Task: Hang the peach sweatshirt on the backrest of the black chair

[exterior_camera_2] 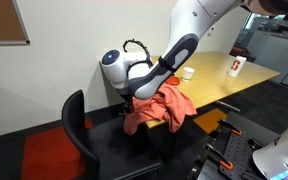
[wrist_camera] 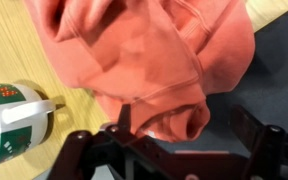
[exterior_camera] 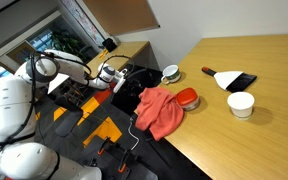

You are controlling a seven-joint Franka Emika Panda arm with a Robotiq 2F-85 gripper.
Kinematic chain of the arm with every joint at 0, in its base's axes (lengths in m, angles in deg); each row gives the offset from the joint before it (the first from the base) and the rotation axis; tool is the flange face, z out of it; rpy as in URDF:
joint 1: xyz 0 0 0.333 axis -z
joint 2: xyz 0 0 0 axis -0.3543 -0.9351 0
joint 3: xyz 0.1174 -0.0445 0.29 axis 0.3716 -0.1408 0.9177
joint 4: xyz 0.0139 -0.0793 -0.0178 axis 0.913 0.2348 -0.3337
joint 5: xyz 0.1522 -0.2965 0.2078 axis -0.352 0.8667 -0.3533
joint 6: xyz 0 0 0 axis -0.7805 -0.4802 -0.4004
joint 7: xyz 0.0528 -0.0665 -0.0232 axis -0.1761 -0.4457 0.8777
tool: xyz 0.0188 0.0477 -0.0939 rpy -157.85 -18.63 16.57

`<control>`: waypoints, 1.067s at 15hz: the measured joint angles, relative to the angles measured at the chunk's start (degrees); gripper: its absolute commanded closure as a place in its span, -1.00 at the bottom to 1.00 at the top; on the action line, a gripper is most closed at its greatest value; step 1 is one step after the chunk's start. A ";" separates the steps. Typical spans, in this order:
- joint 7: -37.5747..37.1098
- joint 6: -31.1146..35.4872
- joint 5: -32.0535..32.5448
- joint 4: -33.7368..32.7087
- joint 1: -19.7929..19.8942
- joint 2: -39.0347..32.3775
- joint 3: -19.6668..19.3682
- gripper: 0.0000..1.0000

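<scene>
The peach sweatshirt (exterior_camera: 158, 111) lies bunched over the edge of the wooden table (exterior_camera: 254, 60), partly hanging off; it also shows in an exterior view (exterior_camera_2: 166, 106) and fills the wrist view (wrist_camera: 144, 55). The black chair (exterior_camera_2: 75, 126) stands beside the table, its backrest bare. My gripper (wrist_camera: 184, 135) is open at the sweatshirt's lower edge. Its two dark fingers stand wide apart on either side of a rolled fold of the cloth. In both exterior views the gripper (exterior_camera: 119, 84) (exterior_camera_2: 130, 100) sits low at the table edge, over the chair seat.
A white mug with a green pattern (wrist_camera: 9, 120) stands on the table next to the sweatshirt. Further along the table are a bowl (exterior_camera: 170, 73), a red object (exterior_camera: 188, 98), a white cup (exterior_camera: 241, 104) and a black item (exterior_camera: 235, 80). Orange and black floor tiles (exterior_camera: 104, 130) lie below.
</scene>
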 measured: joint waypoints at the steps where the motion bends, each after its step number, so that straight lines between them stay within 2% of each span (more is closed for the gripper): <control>1: -0.27 0.00 0.01 -0.21 -0.05 -0.42 -0.40 -1.00; 5: -1.44 0.00 0.04 -0.95 -0.23 -1.82 -1.69 -1.00; 6: -1.68 -0.01 0.04 -1.12 -0.26 -2.16 -1.93 -0.65; 16: -2.31 -0.10 0.05 -2.42 -0.76 -4.08 -2.75 0.94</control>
